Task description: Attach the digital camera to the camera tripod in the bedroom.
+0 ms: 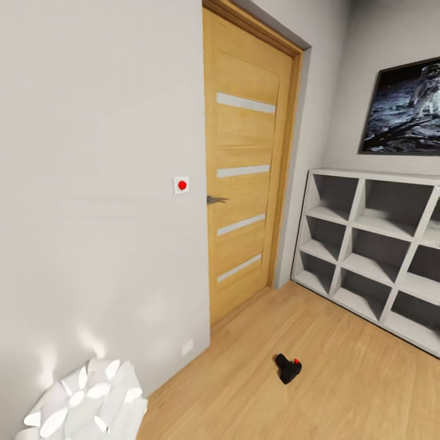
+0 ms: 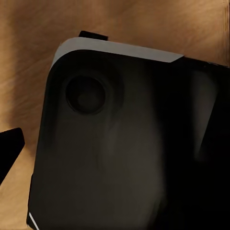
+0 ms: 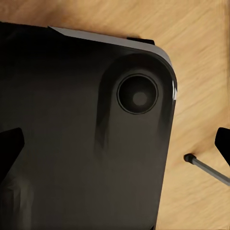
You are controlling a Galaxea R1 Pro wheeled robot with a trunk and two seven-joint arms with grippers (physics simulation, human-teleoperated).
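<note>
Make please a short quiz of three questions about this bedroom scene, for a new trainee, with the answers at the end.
1. True or false: the digital camera lies on the wood floor, not on a shelf.
2. Which thing hangs on the wall above the grey cube shelf? A) a clock B) the astronaut picture C) a mirror
3. Fill in: the small plate on the wall beside the wooden door carries a round ____ button.

Key: 1 true; 2 B; 3 red.
</note>
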